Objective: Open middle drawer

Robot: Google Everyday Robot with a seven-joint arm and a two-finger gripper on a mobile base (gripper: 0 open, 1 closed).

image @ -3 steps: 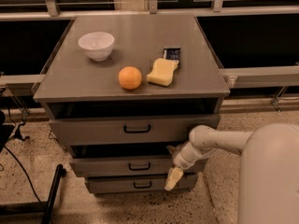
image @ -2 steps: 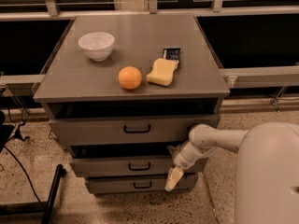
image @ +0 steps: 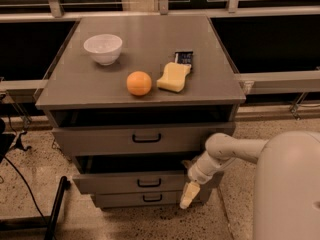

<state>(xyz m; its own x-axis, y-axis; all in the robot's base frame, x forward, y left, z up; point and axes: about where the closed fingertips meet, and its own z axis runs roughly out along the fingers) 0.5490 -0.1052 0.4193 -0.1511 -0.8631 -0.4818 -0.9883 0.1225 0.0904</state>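
The gripper (image: 187,196) is hanging tip-down at the right end of the middle drawer (image: 115,183). The drawer's grey front is running off to the gripper's left and standing a little out from the cabinet (image: 150,44). I cannot tell whether the gripper is holding anything. The drawer is looking rigid and fairly weighty, likely sliding straight out. The black handle (image: 149,183), left of the gripper, is the place to hook.
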